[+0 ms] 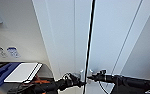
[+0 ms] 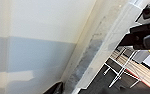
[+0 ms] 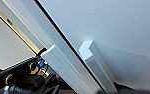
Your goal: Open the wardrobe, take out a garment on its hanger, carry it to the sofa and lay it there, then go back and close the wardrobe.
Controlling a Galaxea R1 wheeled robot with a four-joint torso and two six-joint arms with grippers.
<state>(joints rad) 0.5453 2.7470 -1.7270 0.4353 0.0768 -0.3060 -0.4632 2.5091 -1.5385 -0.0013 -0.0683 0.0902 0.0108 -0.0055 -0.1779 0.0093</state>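
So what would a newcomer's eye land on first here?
The white wardrobe close in front, its doors split by a thin dark gap running top to bottom. Low down, both hands meet at the two small handles: the left hand on one side, the right hand on the other.

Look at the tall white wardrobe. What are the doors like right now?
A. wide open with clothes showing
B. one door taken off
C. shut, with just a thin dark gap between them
C: in the head view the wardrobe doors meet at a thin dark line, with the left gripper and right gripper at the two small handles.
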